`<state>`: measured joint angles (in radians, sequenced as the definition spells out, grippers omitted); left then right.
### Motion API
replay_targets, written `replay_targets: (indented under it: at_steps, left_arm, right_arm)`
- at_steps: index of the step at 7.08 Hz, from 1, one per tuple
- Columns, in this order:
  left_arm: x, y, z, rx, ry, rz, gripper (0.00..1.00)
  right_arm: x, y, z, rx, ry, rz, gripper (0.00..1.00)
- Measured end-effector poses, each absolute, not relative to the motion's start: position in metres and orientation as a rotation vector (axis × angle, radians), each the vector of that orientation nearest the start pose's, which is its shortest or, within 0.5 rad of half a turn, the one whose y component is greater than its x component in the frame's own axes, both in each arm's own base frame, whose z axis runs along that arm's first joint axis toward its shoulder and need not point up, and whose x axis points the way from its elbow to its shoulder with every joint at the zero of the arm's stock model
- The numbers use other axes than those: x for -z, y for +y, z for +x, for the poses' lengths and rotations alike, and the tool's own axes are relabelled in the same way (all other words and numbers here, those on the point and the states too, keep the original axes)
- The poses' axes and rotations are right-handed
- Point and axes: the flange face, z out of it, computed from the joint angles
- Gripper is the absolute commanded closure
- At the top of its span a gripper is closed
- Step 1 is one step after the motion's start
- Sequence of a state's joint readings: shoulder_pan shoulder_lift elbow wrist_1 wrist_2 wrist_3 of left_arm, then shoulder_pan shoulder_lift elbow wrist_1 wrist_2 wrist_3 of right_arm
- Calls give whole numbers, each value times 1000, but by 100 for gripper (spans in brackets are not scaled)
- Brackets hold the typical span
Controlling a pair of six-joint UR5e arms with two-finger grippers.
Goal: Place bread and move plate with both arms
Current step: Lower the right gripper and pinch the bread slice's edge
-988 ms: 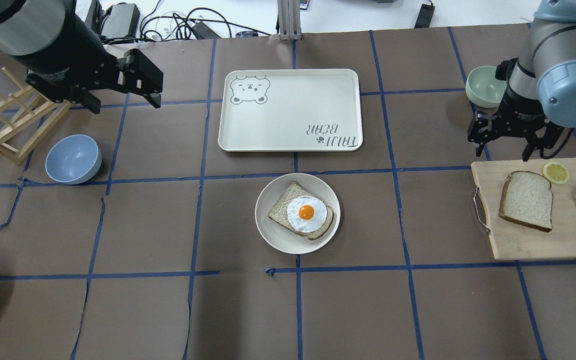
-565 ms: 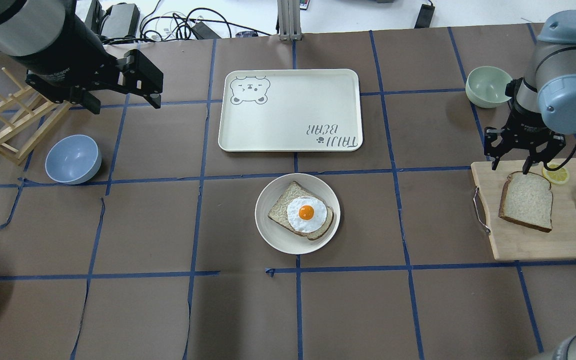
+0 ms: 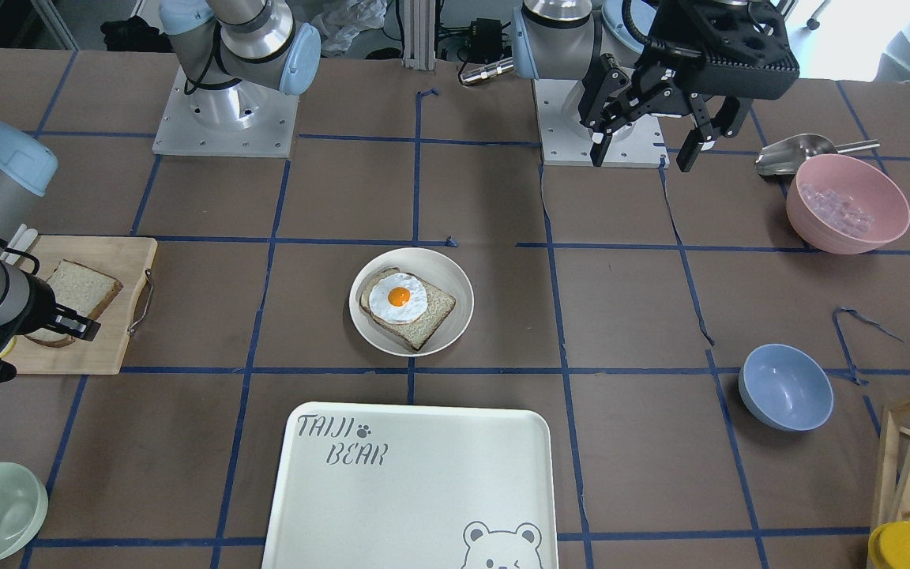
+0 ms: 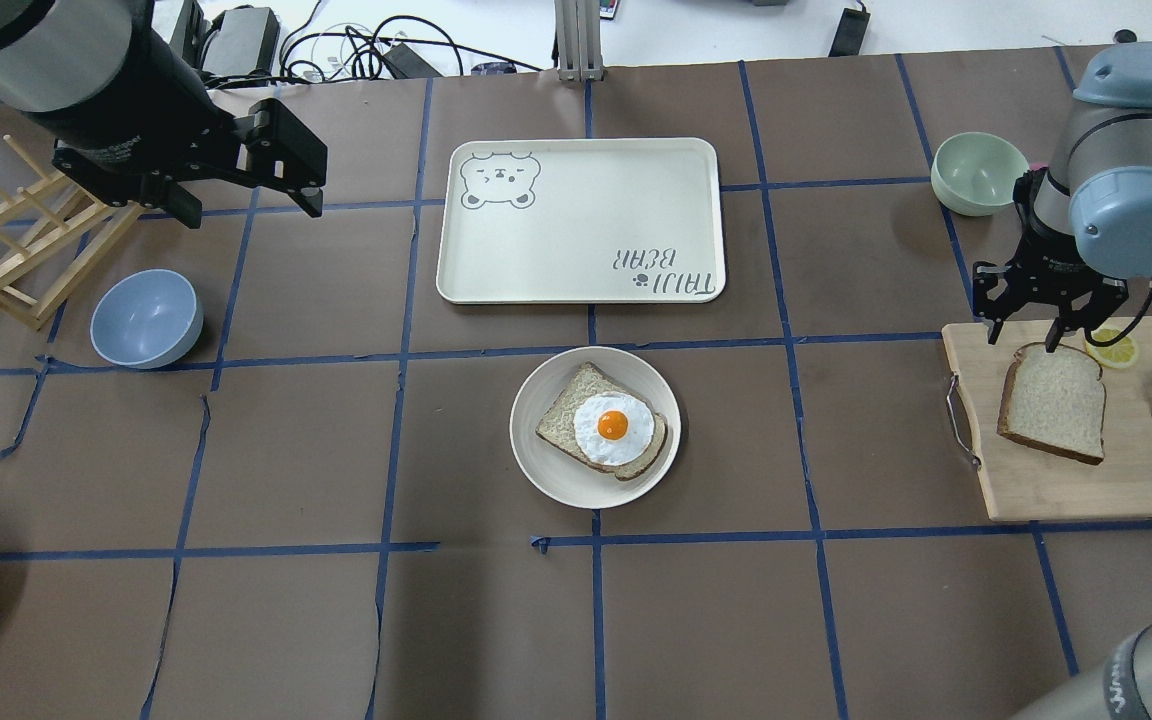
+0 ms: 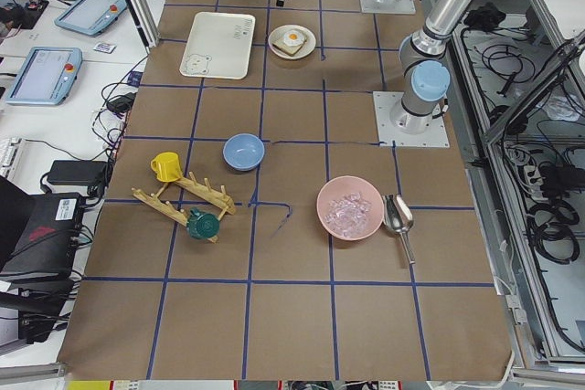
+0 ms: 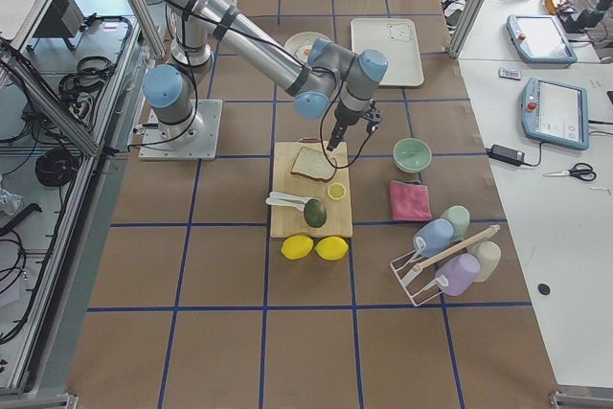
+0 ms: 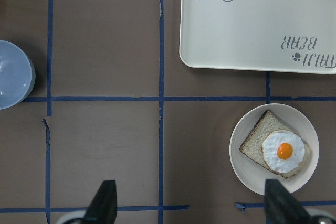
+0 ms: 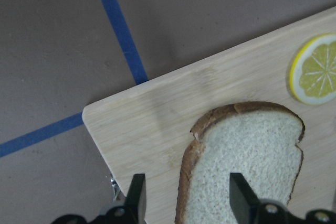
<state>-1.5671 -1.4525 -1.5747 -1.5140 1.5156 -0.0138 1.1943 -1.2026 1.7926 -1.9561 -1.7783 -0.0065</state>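
1. The left gripper (image 4: 251,208) hangs high over the table's left side. It is spread wide, empty, and well apart from the plate. I judge it has no part in the present step.
2. The plate (image 4: 536,470) sits mid-table near the tray (image 4: 576,270), on the robot's side of it. It carries the egg slice (image 4: 612,425), and neither arm touches it.
3. The bread (image 4: 1056,405) lies flat on the board (image 4: 1066,490) at the right, its rounded end just beside a lemon slice (image 4: 1113,348).
4. The right gripper (image 4: 1021,338) is over that rounded end, jaws parted and holding nothing. Of its fingers (image 8: 138,198), one is over bare board outside the crust and the other over the crumb. I cannot tell whether either touches.
5. The step in hand looks like the approach to pick up the bread. The next move calls for lowering, pinching the crust edge, lifting, and carrying the bread left to the plate. The two-armed plate move is not yet begun.
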Motion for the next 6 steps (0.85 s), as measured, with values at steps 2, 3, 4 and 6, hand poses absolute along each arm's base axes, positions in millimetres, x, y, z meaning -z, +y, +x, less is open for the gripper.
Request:
replay_targets:
  at_steps: [2, 3, 4, 6]
  left_arm:
    - [-548, -455, -137, 271, 3185, -21, 0]
    - [-548, -455, -137, 271, 3185, -22, 0]
    - [-548, -455, -137, 272, 3184, -22, 0]
    - [-549, -455, -137, 273, 3184, -22, 0]
  right_arm:
    - [-210, -561, -109, -418, 3227, 570, 40]
    - [-204, -561, -111, -432, 3223, 571, 43]
    - [-199, -562, -111, -445, 3219, 571, 47]
    - [-193, -561, -112, -467, 3213, 569, 48]
